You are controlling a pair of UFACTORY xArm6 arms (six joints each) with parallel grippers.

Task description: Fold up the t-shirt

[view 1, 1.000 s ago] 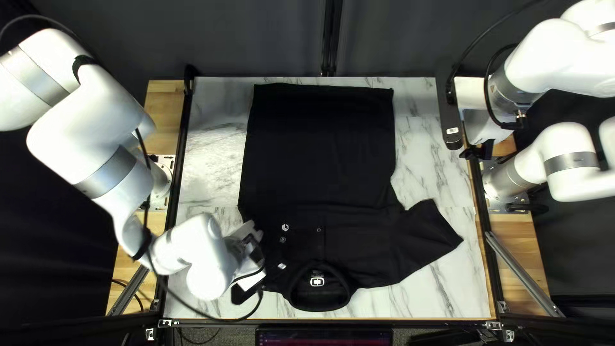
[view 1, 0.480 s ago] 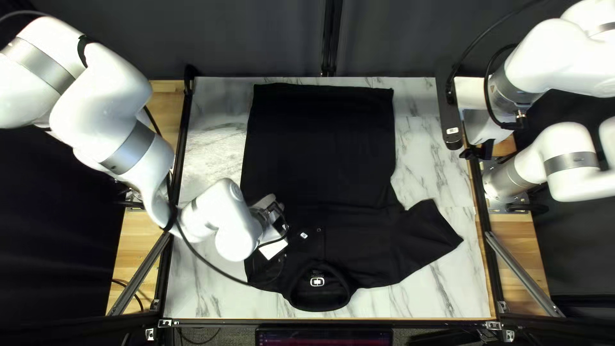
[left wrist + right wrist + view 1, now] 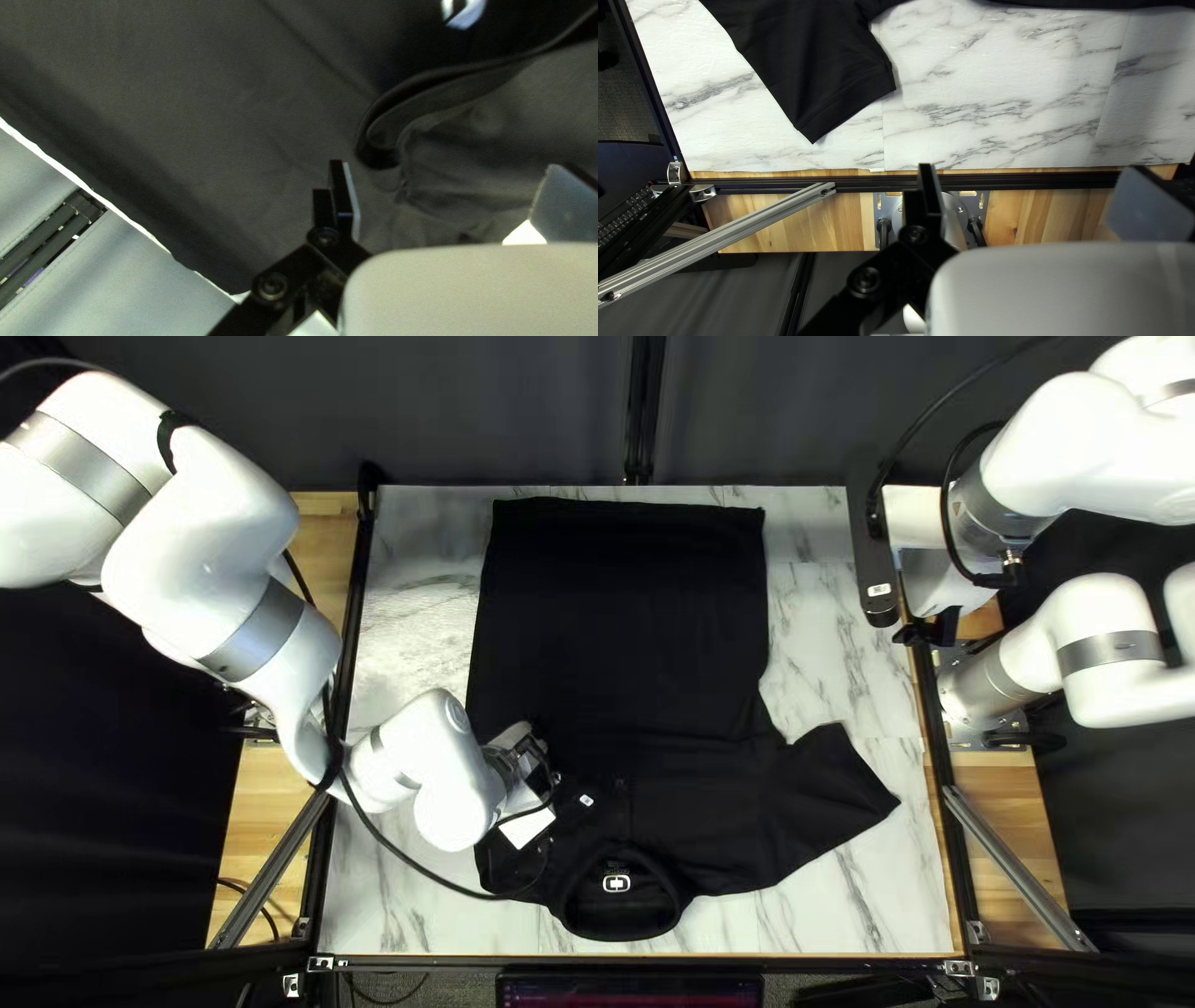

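Shirt (image 3: 623,622) lies on the bench (image 3: 405,635), body spread flat, hem (image 3: 629,517) toward the far edge, collar (image 3: 666,911) near the close edge. Sleeve (image 3: 834,803) at the right of the top left view sticks out flat. Opposite side looks tucked in, but the left arm (image 3: 436,765) covers part of it, so can't tell exactly how the cloth lies there.

Left tool (image 3: 448,166): open, fingers wide apart over the shirt, nothing gripped. A raised cloth fold (image 3: 436,102) is just ahead. Contact with cloth: can't tell. Right tool (image 3: 1033,168): open and empty, by the frame bar (image 3: 1002,182) beside the bench, well apart from the shirt.

Step, my guess: sleeve folding, first side about done or being tidied. Next: left tool either nips that fold or clears out; right tool then goes for the outstretched sleeve, grips near its cuff and brings it inward. Risk: catching two layers, or dragging the body crooked.
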